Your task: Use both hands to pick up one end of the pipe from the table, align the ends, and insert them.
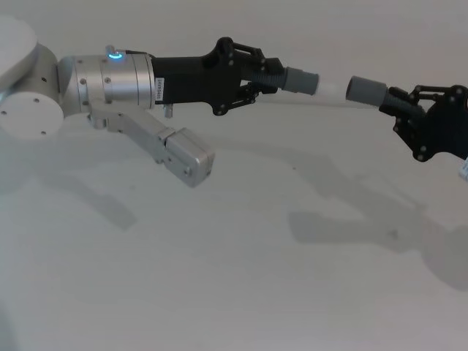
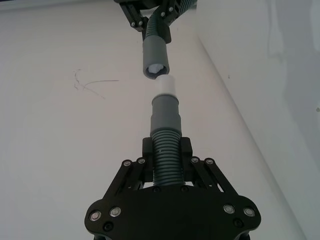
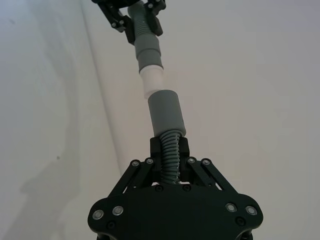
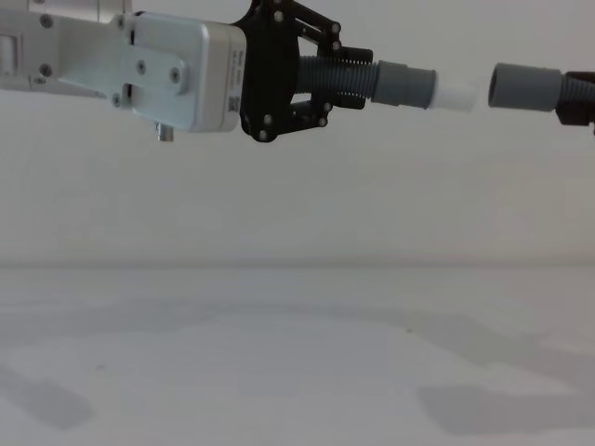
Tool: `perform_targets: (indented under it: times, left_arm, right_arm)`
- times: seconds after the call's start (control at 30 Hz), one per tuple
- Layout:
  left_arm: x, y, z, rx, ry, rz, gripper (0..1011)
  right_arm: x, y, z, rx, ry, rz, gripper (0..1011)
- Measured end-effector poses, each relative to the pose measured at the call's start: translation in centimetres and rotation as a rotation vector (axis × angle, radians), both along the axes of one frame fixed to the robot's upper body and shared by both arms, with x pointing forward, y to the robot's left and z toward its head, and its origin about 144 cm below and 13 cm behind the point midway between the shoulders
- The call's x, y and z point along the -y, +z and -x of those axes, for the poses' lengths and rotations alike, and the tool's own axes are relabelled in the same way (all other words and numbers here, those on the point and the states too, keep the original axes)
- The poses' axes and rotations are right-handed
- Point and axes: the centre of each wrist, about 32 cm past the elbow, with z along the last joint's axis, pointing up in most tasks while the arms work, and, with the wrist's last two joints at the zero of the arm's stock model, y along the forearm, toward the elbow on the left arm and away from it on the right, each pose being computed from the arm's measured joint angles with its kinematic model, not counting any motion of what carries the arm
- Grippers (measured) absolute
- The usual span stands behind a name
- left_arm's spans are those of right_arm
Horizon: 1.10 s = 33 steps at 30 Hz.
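While our left gripper (image 1: 257,77) and right gripper (image 1: 401,104) clamp pipe pieces above the table (image 1: 219,278), the white tip (image 4: 456,95) may miss the open cuff (image 4: 525,87) if tilted.

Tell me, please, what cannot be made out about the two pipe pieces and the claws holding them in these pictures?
- Right claw, chest view: cut off by the right edge.
- Plain cuff, left wrist view: the depth inside its mouth is too dark and small to read.
- White tip, right wrist view: its front end is hidden behind the plain cuff.
- Left claw, head view: where its fingers press the ribs is too dark to see.
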Motion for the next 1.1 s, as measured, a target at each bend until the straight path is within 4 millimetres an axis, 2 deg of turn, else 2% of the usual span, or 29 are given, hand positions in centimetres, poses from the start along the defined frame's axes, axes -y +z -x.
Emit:
perform_targets:
  times: [0.47, 1.1]
  left_arm:
    - [0.0, 0.0, 0.0, 0.000, 0.000, 0.000, 302]
    - [-0.1, 0.0, 0.0, 0.000, 0.002, -0.001, 302]
  right_arm:
    - [-0.4, 0.0, 0.3, -0.014, 0.016, 0.017, 186]
    - [-1.6, 0.6, -0.3, -0.001, 0.002, -0.012, 186]
